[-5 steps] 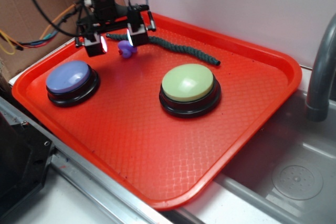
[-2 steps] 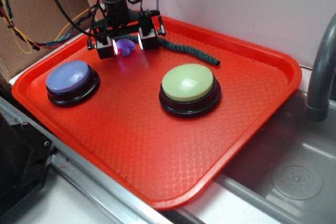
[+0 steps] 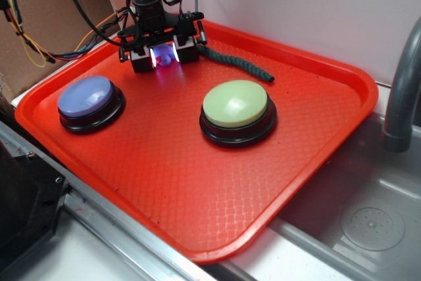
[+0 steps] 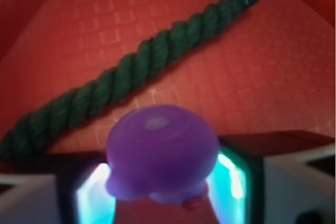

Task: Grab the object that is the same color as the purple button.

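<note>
The tiny purple toy (image 3: 164, 59) sits at the tray's back left, between my gripper's (image 3: 164, 57) two lit fingers. In the wrist view the toy (image 4: 163, 150) fills the gap between the glowing pads (image 4: 92, 195), and both pads touch its sides. A small reddish mark shows at its lower edge. My gripper (image 4: 163, 187) is shut on the toy, low over the tray. The purple button (image 3: 85, 95), lavender-topped on a black base, stands at the tray's left, in front of the gripper.
A green-topped button (image 3: 235, 104) stands mid-tray. A dark green twisted rope (image 3: 237, 64) lies just behind and right of the gripper, and shows in the wrist view (image 4: 131, 72). All rest on a red tray (image 3: 164, 182). A sink (image 3: 368, 222) and grey faucet (image 3: 401, 90) are at right.
My gripper moved right and back over the toy and came down around it. The fingers narrowed from wide open to closed on the toy's sides.
</note>
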`<state>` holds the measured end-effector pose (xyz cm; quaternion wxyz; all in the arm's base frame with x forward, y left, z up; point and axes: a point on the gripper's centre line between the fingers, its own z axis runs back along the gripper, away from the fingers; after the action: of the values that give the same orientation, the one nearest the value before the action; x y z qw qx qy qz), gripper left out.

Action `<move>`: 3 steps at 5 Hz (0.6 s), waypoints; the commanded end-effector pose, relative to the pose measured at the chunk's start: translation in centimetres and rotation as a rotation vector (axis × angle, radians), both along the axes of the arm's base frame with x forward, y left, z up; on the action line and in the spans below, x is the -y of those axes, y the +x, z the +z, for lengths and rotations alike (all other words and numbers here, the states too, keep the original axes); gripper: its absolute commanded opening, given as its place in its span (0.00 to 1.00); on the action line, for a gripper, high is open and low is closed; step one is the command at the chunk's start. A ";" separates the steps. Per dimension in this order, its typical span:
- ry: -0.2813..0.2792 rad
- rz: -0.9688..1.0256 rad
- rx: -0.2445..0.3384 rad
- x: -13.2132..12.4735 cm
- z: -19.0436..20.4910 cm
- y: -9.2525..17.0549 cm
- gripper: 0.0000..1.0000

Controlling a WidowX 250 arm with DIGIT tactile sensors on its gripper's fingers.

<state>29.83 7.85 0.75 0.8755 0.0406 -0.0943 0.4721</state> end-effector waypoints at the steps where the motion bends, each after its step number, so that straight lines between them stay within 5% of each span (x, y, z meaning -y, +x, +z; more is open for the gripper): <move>1: 0.042 -0.053 -0.003 -1.1 2.1 -0.1 0.01; 3: 0.084 -0.386 -0.011 2.0 7.3 0.0 0.00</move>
<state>28.78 4.53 5.52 0.9528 0.0676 -0.0713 0.2871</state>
